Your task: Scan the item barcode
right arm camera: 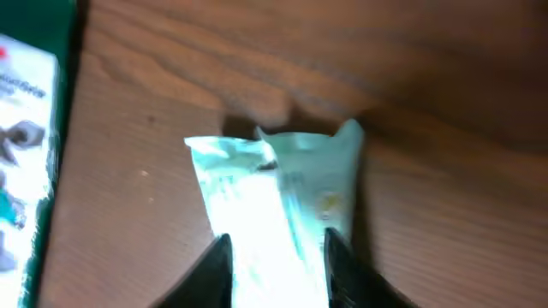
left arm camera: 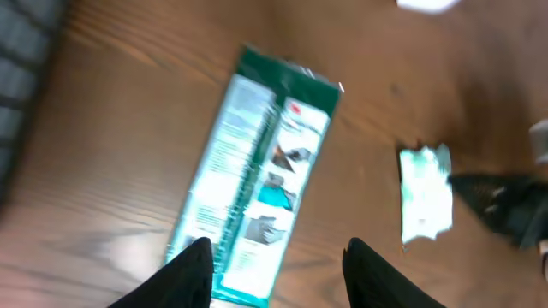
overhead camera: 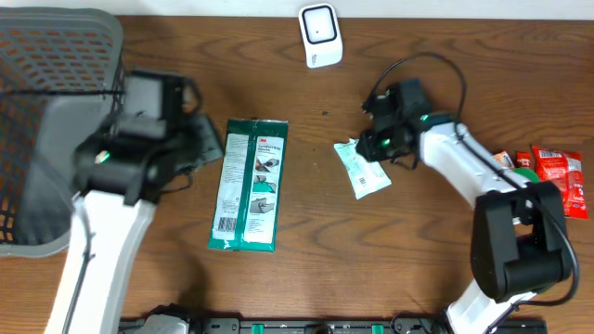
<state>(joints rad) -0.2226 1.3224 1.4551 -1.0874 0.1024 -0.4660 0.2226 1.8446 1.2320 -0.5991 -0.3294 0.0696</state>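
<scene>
One long green packet (overhead camera: pixel 249 186) lies flat at the middle of the wooden desk (overhead camera: pixel 306 260) and serves as the landmark here. To its right, apart from it, lies one small pale-green sachet (overhead camera: pixel 362 167), also flat on the wood. One white scanner (overhead camera: pixel 320 35) stands to the right of the packet's top end, near the far edge. One grey mesh basket (overhead camera: pixel 56 56) sits to the packet's left. Far to the right, well past the sachet, is a cluster of red and orange wrappers (overhead camera: pixel 555 176), too crowded to count. There are two arms, each with one claw. The right claw (right arm camera: pixel 278 274) is at the sachet on the side away from the packet. In the wrist view its two fingers (right arm camera: pixel 216 272) stand a little apart, with the sachet's near end lying between them. Whether they pinch it or only flank it cannot be told. The left claw (left arm camera: pixel 282 274) hovers just to the left of the packet, between it and the basket. Its fingers are spread and hold nothing, and in its wrist view the packet's near end shows in the gap between them.
</scene>
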